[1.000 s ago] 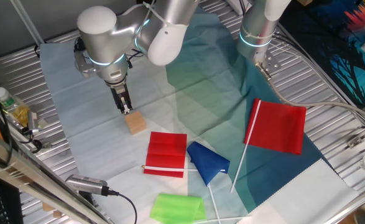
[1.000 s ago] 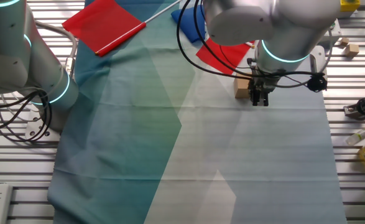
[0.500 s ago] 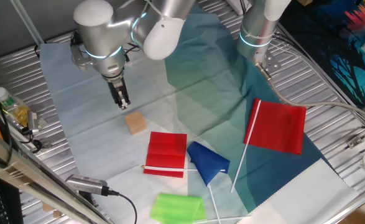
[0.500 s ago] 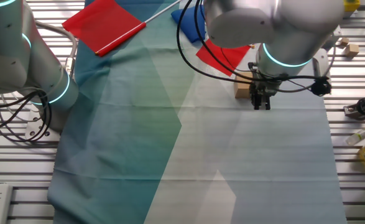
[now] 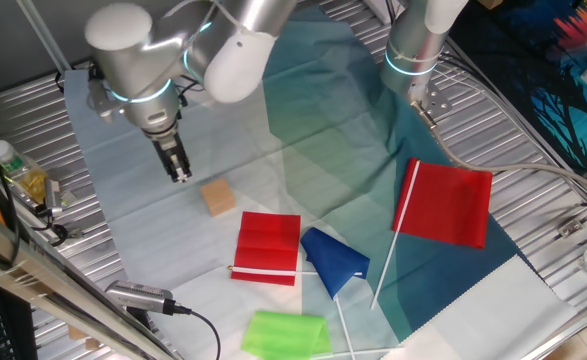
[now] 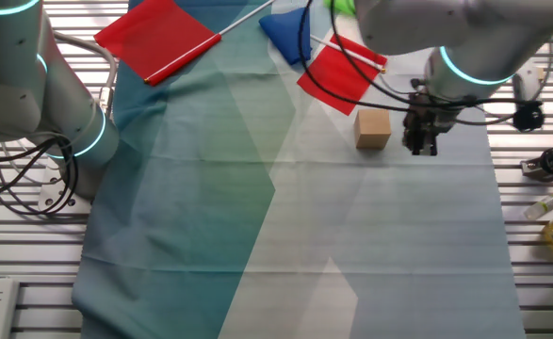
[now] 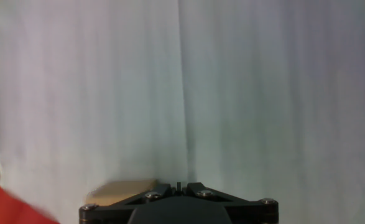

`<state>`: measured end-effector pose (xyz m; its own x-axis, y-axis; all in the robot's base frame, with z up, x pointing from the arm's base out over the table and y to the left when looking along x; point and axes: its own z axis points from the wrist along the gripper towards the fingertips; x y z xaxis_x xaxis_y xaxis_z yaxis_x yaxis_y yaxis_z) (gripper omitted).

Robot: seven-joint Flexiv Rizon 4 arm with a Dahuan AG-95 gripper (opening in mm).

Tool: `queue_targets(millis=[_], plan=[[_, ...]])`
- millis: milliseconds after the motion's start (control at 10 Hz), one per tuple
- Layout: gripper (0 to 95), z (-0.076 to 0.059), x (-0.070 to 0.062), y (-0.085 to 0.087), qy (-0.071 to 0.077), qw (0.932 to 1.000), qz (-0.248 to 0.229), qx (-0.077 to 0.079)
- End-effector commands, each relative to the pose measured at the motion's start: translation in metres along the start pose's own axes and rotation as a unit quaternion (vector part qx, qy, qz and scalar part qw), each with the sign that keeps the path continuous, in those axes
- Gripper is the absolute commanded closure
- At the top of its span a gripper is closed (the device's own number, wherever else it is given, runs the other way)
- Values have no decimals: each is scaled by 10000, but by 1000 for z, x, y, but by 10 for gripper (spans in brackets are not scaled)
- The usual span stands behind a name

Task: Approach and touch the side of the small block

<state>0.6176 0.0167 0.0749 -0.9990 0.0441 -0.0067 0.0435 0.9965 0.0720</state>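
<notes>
The small block (image 5: 218,197) is a plain tan cube on the pale cloth; it also shows in the other fixed view (image 6: 373,129) and at the bottom edge of the hand view (image 7: 123,190), partly behind the fingers. My gripper (image 5: 180,173) hangs over the cloth to the upper left of the block, apart from it. In the other fixed view the gripper (image 6: 423,145) is to the right of the block with a clear gap. Its jaws are pressed together and hold nothing; in the hand view the gripper (image 7: 179,185) shows only a thin slit.
A red folded cloth (image 5: 268,247) lies just beyond the block, with a blue flag (image 5: 333,260), a green cloth (image 5: 285,333) and a large red flag (image 5: 448,203) further on. A second arm's base (image 5: 413,50) stands at the back. Bottles (image 5: 18,172) and cables lie on the metal slats at the left.
My gripper has moved away from the block, from right beside it to a clear gap up and to the left. The block has not moved.
</notes>
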Motion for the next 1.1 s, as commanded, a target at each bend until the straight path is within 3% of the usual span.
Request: queue_targets(millis=[100, 400, 1100], plan=[[950, 2, -13, 5, 8, 10000, -6, -7], [950, 10, -25, 10, 23, 10000, 33, -33], [950, 32, -16, 46, -16, 9995, 326, -17]])
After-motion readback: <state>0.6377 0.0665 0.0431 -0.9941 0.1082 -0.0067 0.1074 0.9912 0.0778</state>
